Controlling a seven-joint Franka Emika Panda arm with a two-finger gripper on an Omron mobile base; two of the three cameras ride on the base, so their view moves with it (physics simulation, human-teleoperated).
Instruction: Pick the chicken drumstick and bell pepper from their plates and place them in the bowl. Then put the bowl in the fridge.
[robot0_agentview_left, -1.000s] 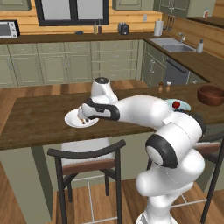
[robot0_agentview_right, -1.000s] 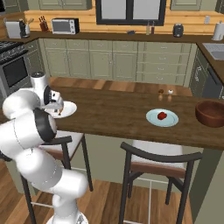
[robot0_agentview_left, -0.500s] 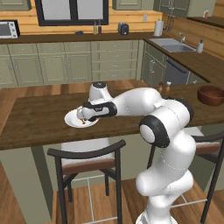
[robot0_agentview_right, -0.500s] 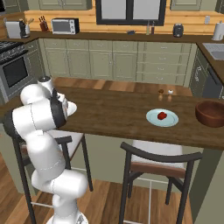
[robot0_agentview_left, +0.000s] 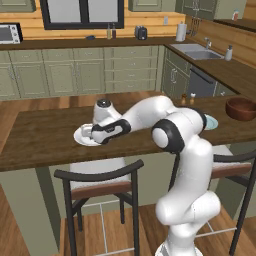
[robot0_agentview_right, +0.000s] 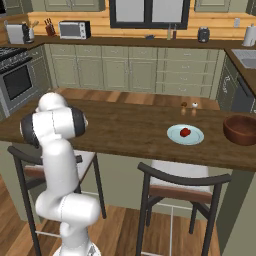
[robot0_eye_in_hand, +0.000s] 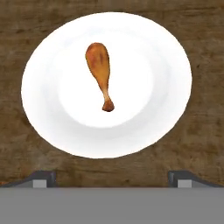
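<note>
Your gripper (robot0_eye_in_hand: 112, 178) hangs over the white plate (robot0_eye_in_hand: 170, 113), jaws spread wide and nothing between them; fingertips (robot0_eye_in_hand: 43, 178) sit apart at the bottom of the hand view, clear of the plate rim. The chicken drumstick (robot0_eye_in_hand: 99, 72) lies on that plate a bit off centre, thick end away from the fingers, thin bone end pointing back toward them. In the left base view the white plate (robot0_agentview_left: 80, 138) sits near the front edge of the wooden counter (robot0_agentview_left: 40, 140), toward its left end, with the hand right above it hiding the meat. The red bell pepper (robot0_agentview_right: 185, 132) rests mid blue-green plate (robot0_agentview_right: 175, 136), well apart along the same counter. The dark wooden bowl (robot0_agentview_right: 241, 130) stands at the counter's right end, near that plate, probably not touching it; looks empty from here.
</note>
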